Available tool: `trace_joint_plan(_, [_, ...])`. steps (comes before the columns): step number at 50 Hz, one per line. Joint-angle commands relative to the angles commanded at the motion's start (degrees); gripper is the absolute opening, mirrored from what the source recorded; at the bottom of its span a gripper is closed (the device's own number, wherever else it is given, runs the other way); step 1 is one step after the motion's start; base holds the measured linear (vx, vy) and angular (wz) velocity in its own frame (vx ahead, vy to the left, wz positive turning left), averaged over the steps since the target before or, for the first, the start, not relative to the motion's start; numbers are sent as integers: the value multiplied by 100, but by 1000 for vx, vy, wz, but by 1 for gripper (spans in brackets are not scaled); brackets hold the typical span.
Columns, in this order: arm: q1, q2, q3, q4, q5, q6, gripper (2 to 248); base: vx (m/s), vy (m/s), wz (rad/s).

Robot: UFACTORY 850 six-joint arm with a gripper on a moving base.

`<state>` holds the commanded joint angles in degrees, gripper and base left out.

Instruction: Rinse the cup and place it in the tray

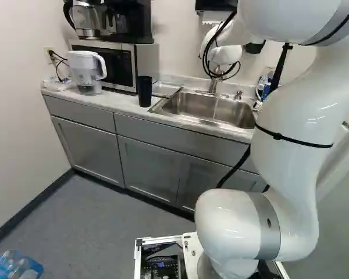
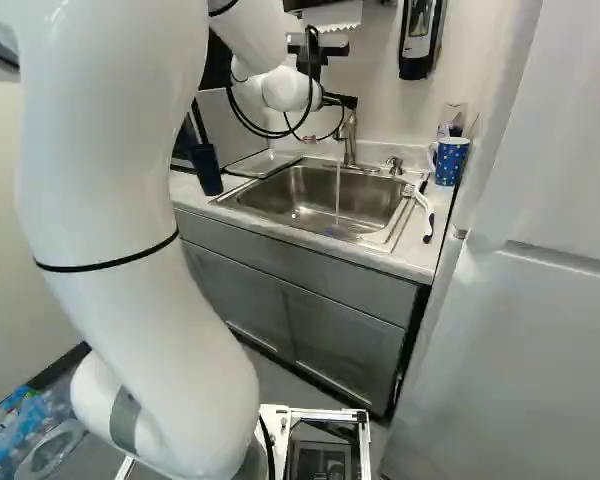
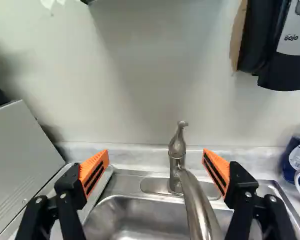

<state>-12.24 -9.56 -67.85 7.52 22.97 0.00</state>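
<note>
My gripper hangs over the back of the sink, close to the faucet. Seen from the wrist, the gripper is open, its orange-padded fingers wide apart with no cup between them. The faucet handle shows ahead through that gap, apart from both pads. Water runs from the spout into the steel sink. A blue patterned mug stands upright on the counter right of the sink. A tall dark cup stands left of it. A flat tray lies beside the sink's left edge.
A white-handled brush lies by the sink's right edge. A soap dispenser hangs on the wall. The microwave and a water pitcher stand farther left. A tall white refrigerator borders the counter on the right.
</note>
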Motion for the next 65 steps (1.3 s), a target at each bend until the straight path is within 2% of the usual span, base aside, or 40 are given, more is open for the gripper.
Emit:
trace_joint_plan(15, [-135, 385, 411, 0, -85, 0, 247, 0, 0, 0])
trace_joint_plan(36, [-304, 954, 995, -51, -636, 0, 247, 0, 0, 0])
trace_joint_plan(65, [-560, 1758, 1772, -766, -1238, 0, 247, 0, 0, 0])
